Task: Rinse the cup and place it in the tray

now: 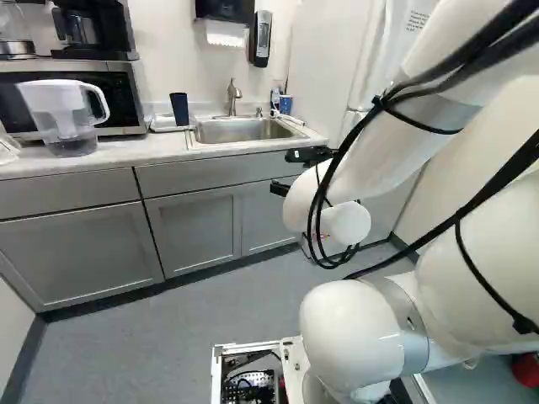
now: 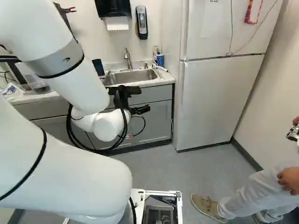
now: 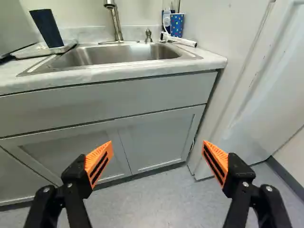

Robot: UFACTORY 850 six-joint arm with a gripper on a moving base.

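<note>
Left base view: dark cup [image 1: 179, 108] standing in its tray [image 1: 168, 124], claw [image 1: 280, 172] spread and away from it

From my end, the cup sits on the shallow white tray, on the counter [image 1: 88, 160] just beside the sink [image 3: 104, 56]. Its wider end is up and its narrower end down on the tray. In the left base view its long axis runs close to vertical; in the wrist view it slants, the upper end drawn farther from the faucet [image 3: 115, 23] than the base. I cannot see into its mouth. The tray's own long side points toward the sink.

My claw is wide apart in the wrist view, the two orange pads [image 3: 99, 162] facing each other with a broad gap and nothing between them. Through that gap I see the grey cabinet doors [image 3: 152, 137] and the floor [image 3: 142, 202]. The arm [image 1: 379, 147] holds it out in front of the cabinets, well apart from the cup.

Across the sink from the tray, a blue patterned tumbler [image 3: 176, 24] stands upright, with a white brush [image 3: 183, 41] lying just in front of it. The left base view also shows a clear pitcher [image 1: 63, 118] on the counter, handle toward the cup, and the right base view a white fridge [image 2: 215, 102] past the sink.
</note>
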